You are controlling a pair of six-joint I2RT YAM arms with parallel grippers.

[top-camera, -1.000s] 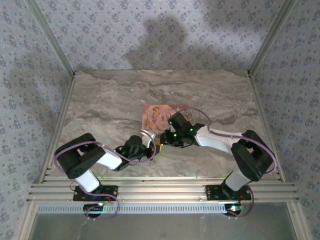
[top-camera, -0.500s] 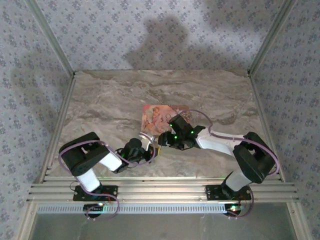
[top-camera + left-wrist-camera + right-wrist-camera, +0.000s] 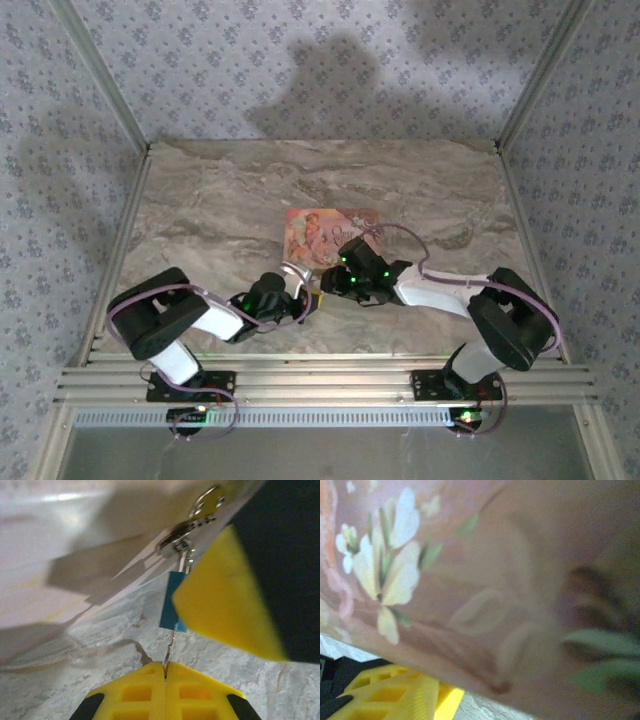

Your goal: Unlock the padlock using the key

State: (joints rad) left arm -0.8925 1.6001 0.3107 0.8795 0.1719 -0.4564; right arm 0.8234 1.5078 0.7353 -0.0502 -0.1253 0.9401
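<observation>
1. Left gripper sits at the near edge of the pink box, fingers pressed flat together on the thin key.
2. The key runs up to the underside of the blue padlock, which hangs against the box's near side.
3. Right gripper is also at the box's near edge, with one yellow finger just beside the padlock. I cannot tell how wide it is.

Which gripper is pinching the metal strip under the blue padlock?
The left gripper: its shut fingers clamp the metal strip; the right gripper merely sits beside the padlock.

A beige marbled stone tabletop sits between grey-blue floral-patterned walls (soft shadows cross the far one).
</observation>
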